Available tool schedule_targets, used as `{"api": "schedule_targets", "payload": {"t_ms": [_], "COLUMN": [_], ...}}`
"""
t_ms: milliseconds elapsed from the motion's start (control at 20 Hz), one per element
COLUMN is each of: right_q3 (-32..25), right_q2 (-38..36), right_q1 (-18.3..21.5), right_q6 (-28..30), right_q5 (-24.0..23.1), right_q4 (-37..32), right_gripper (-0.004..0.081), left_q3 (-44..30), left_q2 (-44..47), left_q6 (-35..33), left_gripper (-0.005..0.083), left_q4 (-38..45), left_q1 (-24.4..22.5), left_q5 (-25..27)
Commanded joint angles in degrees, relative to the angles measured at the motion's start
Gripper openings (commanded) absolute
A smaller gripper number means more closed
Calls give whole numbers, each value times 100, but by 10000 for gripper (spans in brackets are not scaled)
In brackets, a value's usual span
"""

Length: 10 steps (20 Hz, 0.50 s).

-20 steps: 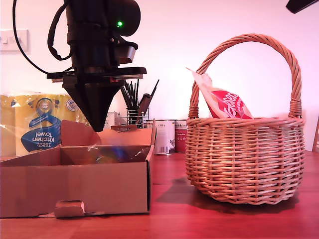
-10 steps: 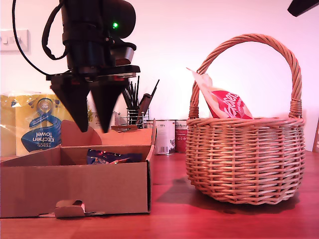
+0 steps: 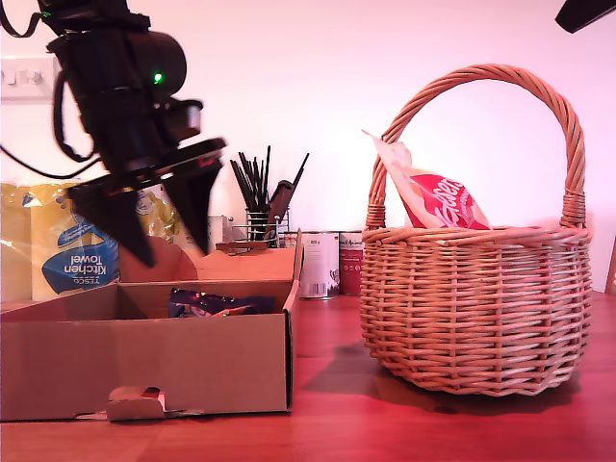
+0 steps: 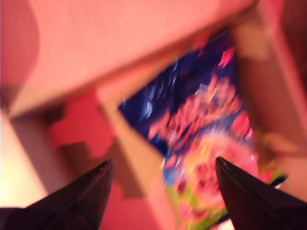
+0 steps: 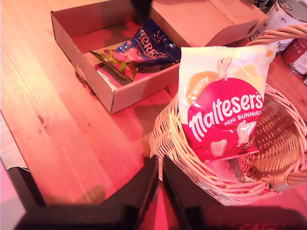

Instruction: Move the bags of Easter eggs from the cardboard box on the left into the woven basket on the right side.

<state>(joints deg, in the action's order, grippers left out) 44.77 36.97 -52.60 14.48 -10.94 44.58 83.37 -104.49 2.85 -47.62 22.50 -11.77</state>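
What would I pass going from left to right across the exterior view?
Kitchen towel pack → my first end effector open above the cardboard box → pot of brushes → tins → woven basket holding the red-and-white bag.

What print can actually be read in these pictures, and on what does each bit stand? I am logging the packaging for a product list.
"Maltesers", "MINI BUNNIES", "WHITE": red-and-white bag in the woven basket.
"TERRY'S": blue bag in the cardboard box.
"TESCO Kitchen Towel", upside down: yellow-and-blue towel pack behind the box.
"800 g", roughly: white tin, too small to be sure.
Red tin: print too small.
First wrist view: too blurred to read.
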Motion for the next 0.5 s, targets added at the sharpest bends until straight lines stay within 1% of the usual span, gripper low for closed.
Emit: {"api": "schedule_targets", "payload": {"t_ms": [0, 350, 450], "right_q3": [-87, -87, -87], "right_q2": [0, 0, 0], "right_q1": [-13, -13, -11], "right_q6": [33, 55, 52], "right_q5": [-2, -11, -11], "right_q4": [-87, -168, -175], "right_gripper": [-13, -13, -13], "left_q3": [-35, -35, -35], "left_q2": [-120, -656, -739], "left_q6": [-37, -35, -28], "left_gripper": [624, 621, 621], "left_q4": [101, 225, 254], "left_q1": [17, -13, -11], "left_q5": [-116, -74, 50]}}
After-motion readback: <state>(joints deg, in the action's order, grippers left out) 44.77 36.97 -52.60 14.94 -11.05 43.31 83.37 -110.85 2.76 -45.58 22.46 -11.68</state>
